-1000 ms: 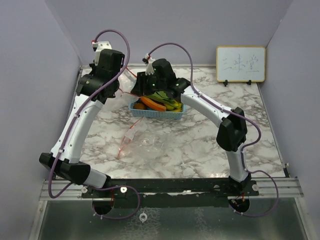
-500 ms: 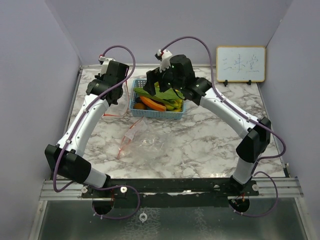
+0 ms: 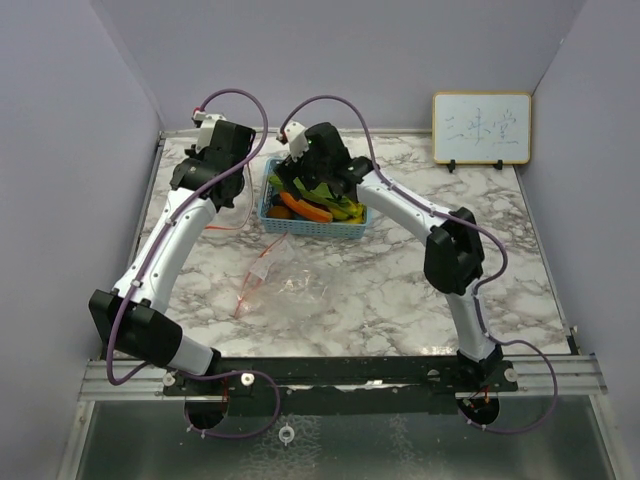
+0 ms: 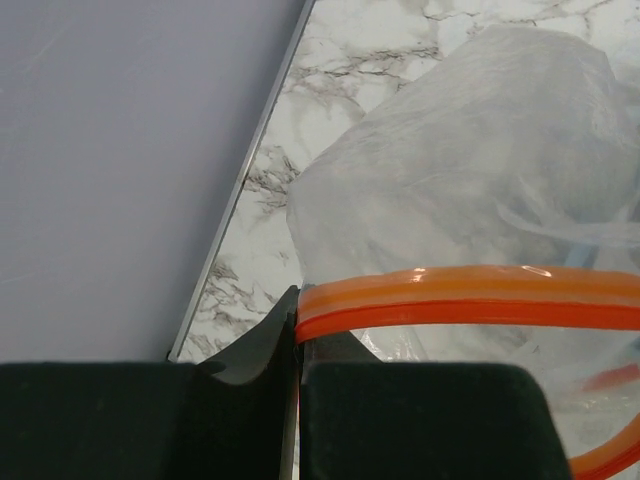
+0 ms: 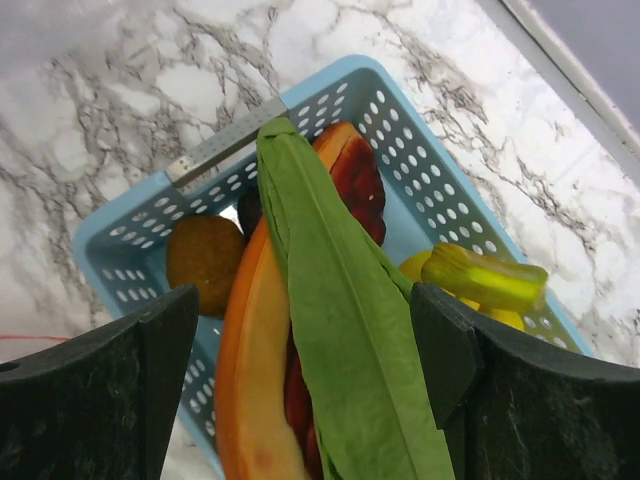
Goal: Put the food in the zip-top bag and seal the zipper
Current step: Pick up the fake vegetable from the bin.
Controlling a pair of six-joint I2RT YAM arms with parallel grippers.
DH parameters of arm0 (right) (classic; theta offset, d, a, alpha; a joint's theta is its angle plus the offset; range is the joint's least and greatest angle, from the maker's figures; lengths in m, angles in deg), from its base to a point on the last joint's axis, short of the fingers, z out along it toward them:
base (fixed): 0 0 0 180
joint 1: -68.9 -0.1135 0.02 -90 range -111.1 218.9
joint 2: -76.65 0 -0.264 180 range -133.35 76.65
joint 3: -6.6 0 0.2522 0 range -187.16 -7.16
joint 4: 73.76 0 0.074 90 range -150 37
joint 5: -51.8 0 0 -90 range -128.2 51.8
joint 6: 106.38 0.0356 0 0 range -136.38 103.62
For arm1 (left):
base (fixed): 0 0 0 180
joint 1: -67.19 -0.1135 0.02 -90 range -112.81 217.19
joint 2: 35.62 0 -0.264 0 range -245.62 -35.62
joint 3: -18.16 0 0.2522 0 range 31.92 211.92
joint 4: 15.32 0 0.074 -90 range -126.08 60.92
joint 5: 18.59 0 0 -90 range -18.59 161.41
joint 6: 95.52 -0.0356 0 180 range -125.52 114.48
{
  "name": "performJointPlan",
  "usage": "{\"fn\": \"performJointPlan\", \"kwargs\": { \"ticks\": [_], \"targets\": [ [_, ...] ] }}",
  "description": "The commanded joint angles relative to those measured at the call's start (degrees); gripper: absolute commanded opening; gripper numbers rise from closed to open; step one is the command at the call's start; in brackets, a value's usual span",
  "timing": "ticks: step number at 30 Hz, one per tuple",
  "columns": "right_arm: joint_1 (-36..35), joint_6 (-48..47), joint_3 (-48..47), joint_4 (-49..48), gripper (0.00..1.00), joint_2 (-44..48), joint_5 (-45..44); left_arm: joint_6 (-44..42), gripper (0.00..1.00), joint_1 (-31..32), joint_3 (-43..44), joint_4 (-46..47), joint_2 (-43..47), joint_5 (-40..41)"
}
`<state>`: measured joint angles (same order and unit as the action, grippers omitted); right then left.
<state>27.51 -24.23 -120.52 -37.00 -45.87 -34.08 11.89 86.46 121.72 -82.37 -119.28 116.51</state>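
Observation:
The food lies in a blue mesh basket at the back of the table. In the right wrist view I see a long green leaf on an orange carrot, a dark purple eggplant, a brown round fruit and yellow bananas. My right gripper is open just above the basket, its fingers straddling the leaf and carrot; it also shows from above. My left gripper is shut on the orange zipper strip of a clear bag, left of the basket.
Crumpled clear plastic with a red strip lies mid-table in front of the basket. A small whiteboard stands at the back right. Purple walls close in the left, back and right sides. The left gripper is near the table's left edge.
My right arm has swung its gripper back to the left and lower over the basket. The left arm has hardly moved in the last half second and keeps its grip on the zipper strip.

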Motion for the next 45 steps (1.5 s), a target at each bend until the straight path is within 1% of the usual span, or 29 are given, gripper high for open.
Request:
{"fn": "performJointPlan", "kwargs": {
  "ticks": [1,3,9,17,20,23,24,25,26,27,28,30,31,32,33,34,35,36,39,41,43,44,45],
  "targets": [
    [0.41,-5.60,-5.01,-5.40,0.86,-4.84,1.00,1.07,0.00,-0.41,-1.20,-0.09,2.38,1.78],
    [0.54,-6.10,-6.93,-5.11,0.86,-7.15,2.21,1.16,0.00,-0.39,-1.53,-0.06,2.61,1.64],
    [0.78,-4.81,-6.74,-5.95,0.85,-9.91,6.13,1.72,0.00,-0.48,-2.17,-0.12,3.44,1.88],
    [0.96,-2.05,-8.94,-6.48,0.76,-14.67,9.79,1.87,0.00,-0.47,-0.94,-0.34,3.37,1.43],
    [1.02,-1.78,-8.56,-6.48,0.72,-15.09,8.90,1.84,0.00,-0.47,-0.55,-0.33,2.96,1.39],
    [1.04,-1.82,-8.01,-6.48,0.71,-15.25,6.51,1.84,0.00,-0.51,-0.35,-0.23,2.72,0.78],
    [1.11,-1.81,-7.94,-6.48,0.67,-15.40,5.91,1.92,0.00,-0.48,-0.29,-0.12,2.66,0.51],
    [1.14,-1.77,-7.96,-6.52,0.56,-15.43,5.30,1.87,0.00,-0.57,-0.20,-0.16,2.58,0.33],
    [1.22,-1.37,-7.94,-6.56,0.42,-15.47,4.68,1.97,0.00,-0.48,-0.16,-0.12,2.62,0.24],
    [1.26,-1.05,-8.04,-6.65,0.32,-15.52,4.32,1.95,0.00,-0.53,-0.15,-0.10,2.60,0.13],
    [1.37,-1.00,-8.03,-6.60,0.30,-15.55,4.38,2.02,0.00,-0.52,-0.15,-0.13,2.54,0.01],
    [1.48,-1.27,-7.97,-6.37,0.31,-15.62,4.64,1.99,0.00,-0.46,-0.15,-0.19,2.74,-0.13],
    [1.48,-1.47,-7.93,-6.20,0.36,-15.57,5.04,2.06,0.00,-0.54,-0.15,-0.21,2.88,-0.16],
    [1.48,-1.61,-7.90,-6.04,0.48,-15.56,5.36,2.10,0.00,-0.50,-0.22,-0.18,2.96,-0.16],
    [1.48,-1.63,-7.85,-5.89,0.62,-15.51,5.83,2.13,0.00,-0.50,-0.36,-0.21,3.14,-0.21],
    [1.48,-1.59,-7.76,-5.82,0.73,-15.41,6.34,2.11,0.00,-0.46,-0.47,-0.25,3.26,-0.32],
    [1.48,-1.62,-7.70,-5.78,0.79,-15.38,6.68,2.15,0.00,-0.47,-0.62,-0.27,3.44,-0.36],
    [1.48,-1.28,-7.73,-5.78,0.81,-15.52,6.88,2.26,0.00,-0.54,-0.74,-0.29,3.54,-0.54],
    [1.40,-0.44,-8.55,-5.53,0.81,-16.26,7.02,2.21,0.00,-0.53,-0.85,-0.24,4.10,-0.85],
    [1.32,0.41,-9.14,-5.24,0.77,-17.04,6.07,2.38,0.00,-0.52,-0.71,-0.30,4.50,-1.05],
    [1.31,0.70,-9.64,-4.76,0.69,-17.78,5.21,2.51,0.00,-0.52,-0.60,-0.33,4.85,-1.53],
    [1.31,0.57,-9.67,-4.56,0.64,-18.02,4.85,2.59,0.00,-0.47,-0.51,-0.38,4.89,-1.85],
    [1.31,0.50,-9.66,-4.18,0.54,-18.24,4.28,2.61,0.00,-0.56,-0.46,-0.42,4.95,-2.02]
  ]
}}
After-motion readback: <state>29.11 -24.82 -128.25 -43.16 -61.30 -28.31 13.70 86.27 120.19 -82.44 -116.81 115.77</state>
